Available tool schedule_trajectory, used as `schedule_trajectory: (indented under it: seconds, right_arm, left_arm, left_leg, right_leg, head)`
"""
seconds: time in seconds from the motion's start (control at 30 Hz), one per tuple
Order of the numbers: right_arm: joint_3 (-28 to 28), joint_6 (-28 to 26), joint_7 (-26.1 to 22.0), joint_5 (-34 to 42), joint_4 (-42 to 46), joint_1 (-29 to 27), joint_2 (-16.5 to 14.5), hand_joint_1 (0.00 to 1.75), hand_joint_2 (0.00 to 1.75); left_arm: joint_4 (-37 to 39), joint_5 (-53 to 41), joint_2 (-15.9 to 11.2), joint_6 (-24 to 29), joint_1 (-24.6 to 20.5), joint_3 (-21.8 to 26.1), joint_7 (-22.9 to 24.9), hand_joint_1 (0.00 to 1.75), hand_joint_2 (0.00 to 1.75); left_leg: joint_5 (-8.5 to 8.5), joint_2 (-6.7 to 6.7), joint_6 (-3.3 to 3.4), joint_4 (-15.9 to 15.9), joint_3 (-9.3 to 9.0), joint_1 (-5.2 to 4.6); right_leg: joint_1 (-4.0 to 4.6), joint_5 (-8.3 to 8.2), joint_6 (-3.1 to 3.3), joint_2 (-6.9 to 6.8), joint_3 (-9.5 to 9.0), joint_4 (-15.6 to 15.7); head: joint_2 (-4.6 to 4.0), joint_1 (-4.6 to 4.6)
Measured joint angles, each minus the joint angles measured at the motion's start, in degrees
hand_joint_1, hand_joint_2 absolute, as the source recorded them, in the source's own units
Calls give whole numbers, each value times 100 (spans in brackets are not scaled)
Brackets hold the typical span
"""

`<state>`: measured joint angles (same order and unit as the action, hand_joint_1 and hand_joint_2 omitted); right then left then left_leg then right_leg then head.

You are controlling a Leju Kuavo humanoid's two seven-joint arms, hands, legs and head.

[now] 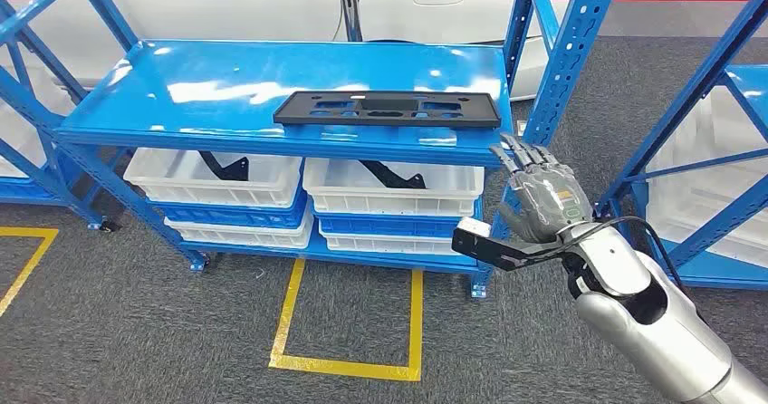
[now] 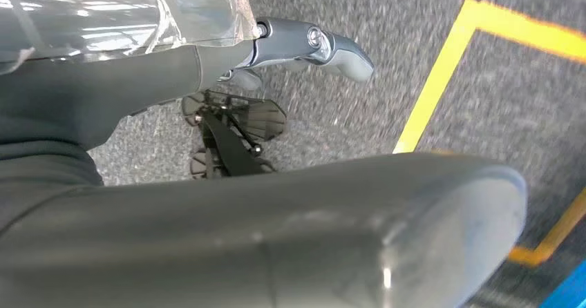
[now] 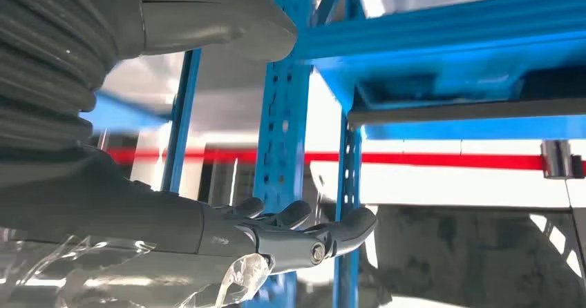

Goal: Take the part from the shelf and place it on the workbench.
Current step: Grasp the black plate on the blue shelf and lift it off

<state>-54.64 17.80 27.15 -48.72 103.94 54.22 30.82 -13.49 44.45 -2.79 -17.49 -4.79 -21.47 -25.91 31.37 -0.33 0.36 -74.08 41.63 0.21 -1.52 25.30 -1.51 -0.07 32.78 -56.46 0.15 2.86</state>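
The flat black perforated plastic part [image 1: 388, 108] is seen lying on the blue metal shelf [image 1: 181, 87]; the right hand [image 1: 541, 196], empty with fingers spread, is raised near its end, apparently for reaching.

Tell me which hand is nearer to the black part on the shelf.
Right. The right hand is raised, empty, just beside the part's right end. The left hand hangs over the floor.

The shelf [image 1: 226, 82] is glossy blue-painted metal, mirroring the lights. On it lies the part [image 1: 388, 108], matt black plastic. Beneath the shelf's top sit smooth white plastic bins [image 1: 391, 189]. The floor [image 1: 136, 331] below is rough grey carpet.
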Motion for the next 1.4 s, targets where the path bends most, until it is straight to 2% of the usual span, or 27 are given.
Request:
schedule_trajectory:
  seconds: [0.07, 0.1, 0.17, 0.2, 0.23, 0.3, 0.37, 0.43, 0.5, 0.53, 0.57, 0.6, 0.67, 0.73, 0.83, 0.9, 0.93, 1.0, 1.03, 1.07, 1.1, 1.17, 1.2, 1.23, 1.27, 1.33, 1.4]
  right_arm:
    - [-93, 24, 15, -199, -13, 63, -22, 0, 175]
    - [-176, 44, 27, -394, -25, 126, -44, 0, 175]
    - [-303, 68, 53, -798, -51, 261, -81, 0, 175]
    - [-363, 73, 60, -996, -68, 330, -102, 0, 175]
    - [-423, 76, 64, -1193, -90, 393, -123, 0, 175]
    - [-541, 53, 49, -1579, -143, 493, -174, 0, 175]
    - [-628, -12, -1, -1940, -188, 549, -212, 0, 175]
    - [-702, -130, -82, -2216, -228, 587, -261, 0, 175]
    - [-783, -261, -176, -2358, -282, 598, -335, 0, 175]
    - [-823, -311, -220, -2378, -306, 588, -369, 0, 175]
    - [-861, -349, -265, -2383, -326, 578, -399, 0, 175]
    - [-897, -377, -300, -2381, -343, 571, -425, 0, 175]
    - [-954, -417, -347, -2372, -370, 576, -479, 0, 175]
    - [-997, -449, -377, -2345, -396, 585, -550, 0, 175]
    - [-1054, -495, -423, -2287, -434, 582, -631, 0, 175]
    - [-1070, -520, -436, -2251, -454, 581, -666, 0, 175]
    - [-1077, -528, -441, -2233, -462, 577, -685, 0, 175]
    - [-1105, -542, -455, -2180, -478, 555, -716, 0, 175]
    - [-1124, -550, -461, -2151, -486, 536, -727, 0, 175]
    - [-1141, -560, -462, -2124, -495, 519, -740, 0, 175]
    - [-1153, -571, -459, -2101, -503, 506, -751, 0, 175]
    - [-1163, -596, -455, -2073, -514, 497, -778, 0, 175]
    - [-1163, -607, -453, -2067, -517, 497, -787, 0, 175]
    - [-1163, -617, -453, -2056, -518, 498, -794, 0, 175]
    - [-1163, -622, -453, -2042, -519, 495, -797, 0, 175]
    - [-1162, -627, -451, -1993, -519, 484, -801, 0, 175]
    - [-1161, -629, -446, -1957, -519, 472, -802, 0, 175]
  left_arm:
    - [0, -14, 7, 0, -7, -53, 11, 0, 0]
    - [0, -29, 13, 0, -18, -100, 25, 0, 0]
    - [0, -53, 19, 0, -56, -193, 62, 0, 0]
    - [0, -61, 20, 0, -78, -242, 80, 0, 0]
    - [0, -70, 21, 0, -97, -300, 93, 0, 0]
    - [0, -95, 27, 7, -125, -422, 114, 0, 0]
    - [0, -130, 44, 28, -166, -542, 144, 0, 0]
    - [0, -160, 64, 47, -217, -651, 180, 0, 0]
    - [0, -184, 79, 50, -244, -756, 202, 0, 0]
    - [0, -195, 84, 50, -247, -797, 207, 0, 0]
    - [0, -205, 87, 50, -250, -831, 209, 0, 0]
    - [0, -215, 92, 50, -252, -860, 209, 0, 0]
    - [0, -228, 100, 50, -264, -917, 208, 0, 0]
    - [0, -237, 104, 58, -283, -954, 204, 0, 0]
    - [0, -239, 103, 68, -297, -984, 186, 0, 0]
    - [0, -231, 106, 60, -301, -1012, 176, 0, 0]
    - [0, -227, 108, 61, -301, -1026, 173, 0, 0]
    - [0, -226, 110, 67, -296, -1058, 172, 0, 0]
    - [0, -225, 110, 75, -289, -1071, 172, 0, 0]
    - [0, -224, 110, 77, -281, -1082, 172, 0, 0]
    - [0, -223, 110, 78, -277, -1091, 172, 0, 0]
    - [0, -219, 110, 78, -278, -1098, 172, 0, 0]
    - [0, -218, 109, 78, -284, -1099, 174, 0, 0]
    - [0, -214, 108, 77, -289, -1099, 177, 0, 0]
    - [0, -203, 107, 77, -291, -1100, 179, 0, 0]
    - [0, -167, 105, 78, -287, -1101, 174, 0, 0]
    - [0, -134, 103, 81, -286, -1100, 162, 0, 0]
  left_leg:
    - [-159, -1, 13, 214, -84, -1]
    - [-343, -1, 33, 513, -211, -3]
    - [-725, -6, 95, 1360, -587, -22]
    - [-830, -11, 126, 1659, -713, -42]
    - [-864, -13, 151, 1808, -771, -63]
    - [-859, -14, 200, 1853, -774, -91]
    - [-896, -7, 262, 1919, -809, -71]
    - [-924, -4, 307, 1971, -841, -54]
    - [-915, -5, 333, 1971, -846, -74]
    - [-911, -6, 343, 1969, -850, -85]
    - [-906, -9, 350, 1967, -856, -94]
    - [-900, -14, 354, 1965, -869, -101]
    - [-881, -22, 347, 1961, -897, -116]
    - [-854, -20, 319, 1952, -902, -141]
    - [-819, -8, 248, 1939, -896, -144]
    - [-674, -5, 165, 1687, -792, -122]
    - [-536, -4, 116, 1389, -646, -92]
    - [-244, -3, 21, 589, -219, -29]
    - [-183, -2, -19, 298, -40, 3]
    - [-220, -1, -56, 205, 44, 33]
    - [-363, 0, -90, 359, 3, 64]
    - [-780, 2, -136, 1179, -353, 118]
    - [-910, -5, -126, 1572, -544, 127]
    - [-962, -10, -96, 1828, -671, 122]
    - [-944, -16, -47, 1945, -731, 110]
    - [-883, -27, 69, 1979, -797, 95]
    - [-833, -39, 171, 2005, -921, 102]
  right_leg:
    - [0, 2, -1, 6, -4, 0]
    - [2, 4, -4, 11, -11, 0]
    - [11, 11, -19, 15, -17, -1]
    - [16, 13, -37, 14, -15, 0]
    - [17, 15, -61, 12, -12, 4]
    - [13, 5, -129, 11, -22, 38]
    - [10, 58, -188, 9, -15, 0]
    - [17, 321, -217, 5, 191, -455]
    - [31, 640, -221, 5, 571, -1222]
    - [35, 683, -216, 5, 705, -1466]
    - [37, 620, -206, 5, 742, -1507]
    - [41, 456, -187, 4, 665, -1313]
    - [59, 66, -127, -3, 308, -533]
    - [86, -99, -78, -14, 61, 14]
    - [85, -94, -26, -11, 6, 132]
    - [52, -94, 22, -14, -31, 156]
    - [36, -90, 40, -12, -46, 161]
    - [20, -68, 63, 7, -57, 158]
    - [5, -53, 62, 21, -66, 157]
    - [-14, -34, 52, 33, -82, 156]
    - [-35, -8, 31, 46, -108, 156]
    - [-72, 57, -38, 63, -183, 157]
    - [-74, 95, -85, 76, -215, 156]
    - [-71, 124, -130, 85, -242, 167]
    - [-64, 132, -180, 93, -264, 171]
    - [-69, 135, -253, 95, -314, 169]
    - [-80, 216, -286, 71, -261, -68]
  head:
    - [0, 0]
    - [0, 0]
    - [0, 0]
    - [0, -2]
    - [0, -3]
    - [0, -3]
    - [0, -6]
    - [0, -15]
    - [0, -18]
    - [0, -19]
    - [0, -19]
    - [0, -19]
    - [0, -19]
    - [0, -17]
    - [0, -17]
    - [0, -10]
    - [0, -5]
    - [0, 1]
    - [0, 2]
    - [0, 2]
    - [0, 2]
    - [0, 3]
    - [0, 3]
    - [0, 2]
    - [0, 1]
    - [0, -3]
    - [0, -11]
